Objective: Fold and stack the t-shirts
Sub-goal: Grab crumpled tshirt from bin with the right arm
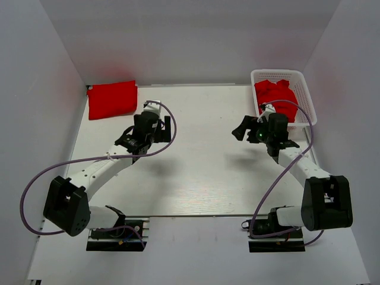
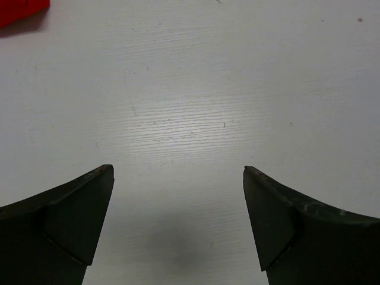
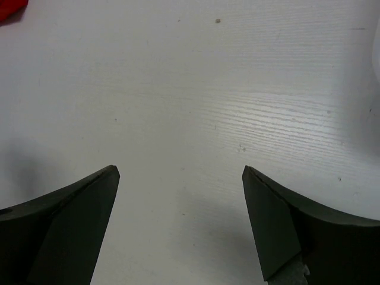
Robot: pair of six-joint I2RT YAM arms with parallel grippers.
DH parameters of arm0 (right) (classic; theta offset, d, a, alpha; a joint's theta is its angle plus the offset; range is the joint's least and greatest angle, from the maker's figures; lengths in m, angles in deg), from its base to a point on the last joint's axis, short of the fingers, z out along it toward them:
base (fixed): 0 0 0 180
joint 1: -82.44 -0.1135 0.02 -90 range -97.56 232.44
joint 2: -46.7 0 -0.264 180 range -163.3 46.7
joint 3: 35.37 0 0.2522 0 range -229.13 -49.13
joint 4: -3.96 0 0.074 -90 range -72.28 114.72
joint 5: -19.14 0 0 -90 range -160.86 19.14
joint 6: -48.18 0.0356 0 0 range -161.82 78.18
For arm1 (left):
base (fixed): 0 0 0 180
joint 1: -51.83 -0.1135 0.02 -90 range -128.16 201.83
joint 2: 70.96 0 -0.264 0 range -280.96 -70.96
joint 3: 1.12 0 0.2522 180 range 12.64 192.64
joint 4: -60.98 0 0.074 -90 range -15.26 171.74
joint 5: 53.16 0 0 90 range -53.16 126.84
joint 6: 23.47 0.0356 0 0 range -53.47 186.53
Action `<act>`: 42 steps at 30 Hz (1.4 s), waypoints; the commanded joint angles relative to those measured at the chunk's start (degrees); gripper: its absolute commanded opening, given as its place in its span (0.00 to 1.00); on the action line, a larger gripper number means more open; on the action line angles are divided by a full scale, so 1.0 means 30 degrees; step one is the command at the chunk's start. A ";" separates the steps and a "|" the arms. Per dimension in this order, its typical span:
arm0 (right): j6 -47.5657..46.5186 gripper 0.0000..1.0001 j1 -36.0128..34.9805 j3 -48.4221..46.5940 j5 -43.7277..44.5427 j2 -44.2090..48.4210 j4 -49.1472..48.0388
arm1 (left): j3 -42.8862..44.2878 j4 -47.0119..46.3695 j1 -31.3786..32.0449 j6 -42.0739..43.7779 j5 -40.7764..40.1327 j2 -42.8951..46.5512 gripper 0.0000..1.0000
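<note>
T-shirts of plain bright red soft cloth sit in two places on the white wood-grain table (image 1: 208, 178). At the far left corner a folded t-shirt (image 1: 112, 99) lies flat as a tidy rectangle, close to the back wall and the left wall. I cannot tell whether it is one shirt or a stack of several.

Just to its right and a little nearer, the white-and-black left arm (image 1: 98, 169) reaches out from its base at the near edge. The left gripper (image 2: 178, 168) hangs above bare tabletop with its two dark fingers (image 2: 71, 208) spread wide and nothing between them. In its wrist view only a corner of the red cloth shows at the upper left, well apart from the fingertips.

The middle of the table lies between the two arms.

Further right, the right arm (image 1: 297, 160) stretches from its base toward the far right. The right gripper (image 3: 180, 168) is likewise spread wide and holds nothing, with plain white tabletop under it. A sliver of red shows at the upper left corner of its wrist view, and I cannot tell which cloth it is.

At the far right corner stands a white plastic lattice basket (image 1: 306, 89). Inside it are crumpled t-shirts (image 1: 274, 95), bunched in a loose red heap. Their number cannot be made out. The right gripper hovers near the basket's near-left side, apart from the cloth.
</note>
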 commanded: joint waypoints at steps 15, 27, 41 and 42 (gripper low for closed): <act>-0.0422 0.90 0.0281 -0.6105 0.7852 -0.3515 0.3547 | -0.1410 -0.1443 0.0109 0.0866 0.0848 0.1020 1.00; -0.1597 0.90 0.3414 -2.0258 1.2054 -1.3687 0.9623 | -0.1734 -0.1533 -0.0067 0.0453 0.0908 -0.0005 1.00; -0.2535 0.00 0.3798 -2.2317 1.0558 -1.4314 1.0510 | -0.1174 -0.1326 -0.0067 0.0277 0.1084 -0.0943 1.00; -0.2564 0.00 0.3798 -2.2256 1.0528 -1.4021 1.0131 | -0.1176 -0.1326 -0.0067 0.0277 0.1084 -0.0740 1.00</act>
